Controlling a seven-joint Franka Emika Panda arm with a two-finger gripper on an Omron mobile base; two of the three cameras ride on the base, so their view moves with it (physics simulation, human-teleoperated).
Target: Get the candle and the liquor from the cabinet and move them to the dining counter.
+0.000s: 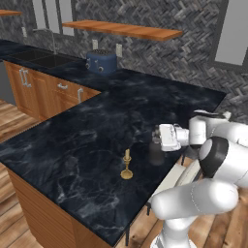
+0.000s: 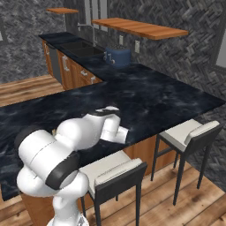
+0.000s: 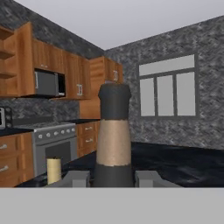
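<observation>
Gripper is clamped on the liquor at its neck. In the hand view the bottle neck rises between the two fingertips, dark cap at top, tan band below; jaws sit approx. a quarter apart, touching the neck on both sides.

In the left base view the hand extends horiz. from the white arm over the near edge of the tabletop. The bottle body hangs below the gripper, dark against the dark slab. Cannot tell whether its base touches the slab or clears it.

Candle stands upright on the tabletop, just beside the gripper, to its left and slightly nearer the base. Apart from the bottle, not touching. In the hand view the cream stick shows low, left of the neck.

In the right base view the arm covers the hand. Two stools stand at the tabletop edge, right of the arm.

Well beyond the gripper: blue toaster at the wall, sink to its left, wooden shelf above. Hand view: wall cabinets, microwave, stove, window.
</observation>
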